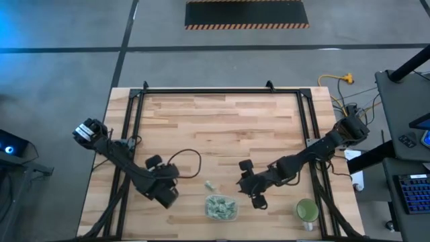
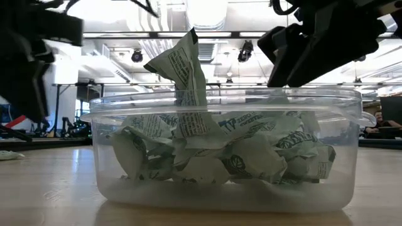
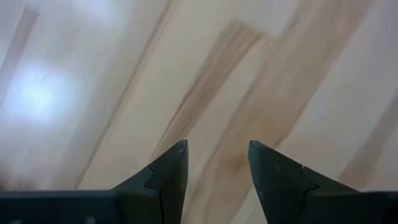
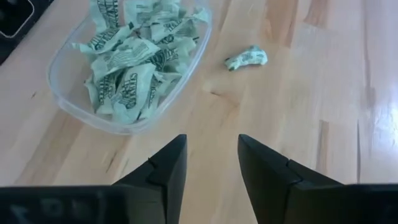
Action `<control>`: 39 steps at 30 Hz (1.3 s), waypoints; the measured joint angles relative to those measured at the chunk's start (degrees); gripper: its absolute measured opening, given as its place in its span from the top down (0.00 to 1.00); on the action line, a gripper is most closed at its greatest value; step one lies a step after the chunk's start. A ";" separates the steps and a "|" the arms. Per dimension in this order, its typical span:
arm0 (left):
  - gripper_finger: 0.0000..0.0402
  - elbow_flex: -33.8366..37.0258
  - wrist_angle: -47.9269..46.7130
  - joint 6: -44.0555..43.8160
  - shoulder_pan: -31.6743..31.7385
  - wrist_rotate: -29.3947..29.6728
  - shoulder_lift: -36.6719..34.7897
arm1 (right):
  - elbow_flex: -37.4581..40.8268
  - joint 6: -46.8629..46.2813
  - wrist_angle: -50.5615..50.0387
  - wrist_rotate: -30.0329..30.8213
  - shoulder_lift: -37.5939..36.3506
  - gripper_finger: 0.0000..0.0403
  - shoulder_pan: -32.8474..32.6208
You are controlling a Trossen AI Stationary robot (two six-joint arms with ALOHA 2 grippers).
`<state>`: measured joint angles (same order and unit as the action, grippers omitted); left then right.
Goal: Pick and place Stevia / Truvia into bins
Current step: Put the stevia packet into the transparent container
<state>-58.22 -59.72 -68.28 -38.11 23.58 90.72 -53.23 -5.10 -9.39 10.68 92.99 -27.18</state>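
One loose sachet lies beside one full tub.

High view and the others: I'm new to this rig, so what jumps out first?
A clear tub heaped with crumpled green-and-white sachets sits at the table's near edge, between the arms. One stray sachet lies on the wood just outside it. The right tool stands open and empty beside the tub.

Right gripper seen with dark fingers held apart, nothing between them, above bare wooden table. Clear plastic bin seen ahead, filled with crumpled pale green and white Stevia sachets. One loose crumpled sachet seen lying on table just beside bin, apart from its rim.
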 joint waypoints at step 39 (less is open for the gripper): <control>0.79 18.09 8.10 2.91 -2.02 -5.66 -5.45 | 0.11 -0.49 -0.08 -0.13 -0.01 0.70 0.07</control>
<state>-40.13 -51.62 -65.36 -40.13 17.92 85.26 -53.12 -5.59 -9.47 10.55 92.98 -27.11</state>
